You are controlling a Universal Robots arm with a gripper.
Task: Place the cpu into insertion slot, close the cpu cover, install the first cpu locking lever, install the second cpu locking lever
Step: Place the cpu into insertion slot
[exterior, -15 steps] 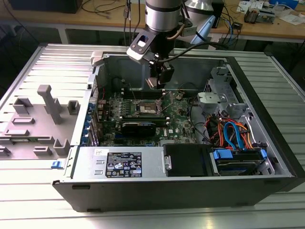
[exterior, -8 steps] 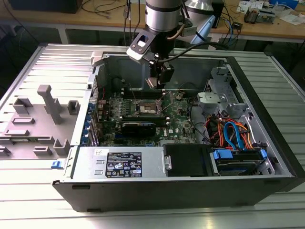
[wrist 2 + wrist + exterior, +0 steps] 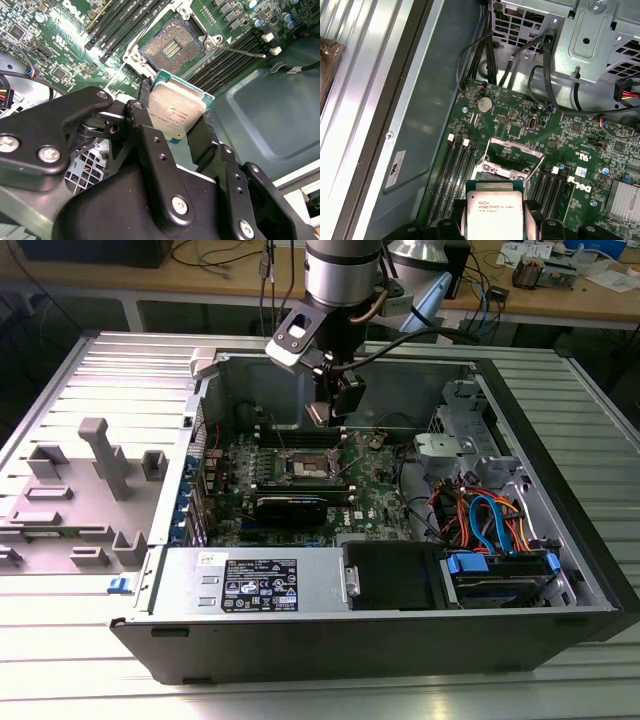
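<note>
Above the green motherboard [image 3: 375, 485] of the opened black tower case [image 3: 560, 500] — entry for the single arm's black two-finger gripper [image 3: 176, 104].

Gripper: clamped on the cpu [image 3: 177, 112], a small flat square chip with a dull silver-grey metal top and a green rim. One finger [image 3: 145, 92] presses each of two opposite edges, and the metal top faces the wrist cameras.

Cpu: off the board, carried in the air, touching nothing but the fingers.

Insertion slot [image 3: 171, 48]: a square socket with its bed of contacts bare, lying past the fingertips along the line the gripper points and well apart from the chip. In the exterior view the gripper [image 3: 335, 412] hangs over this part of the board.

Cpu cover [image 3: 517, 145]: a thin square silver metal frame with a cut-out centre, hinged up at the socket's far side and not shut.

Locking lever [image 3: 245, 50]: a thin metal rod, swung out from the socket corner and unlatched.

Alignment — the chip is square, and its edges appear somewhat turned from the socket's.
</note>
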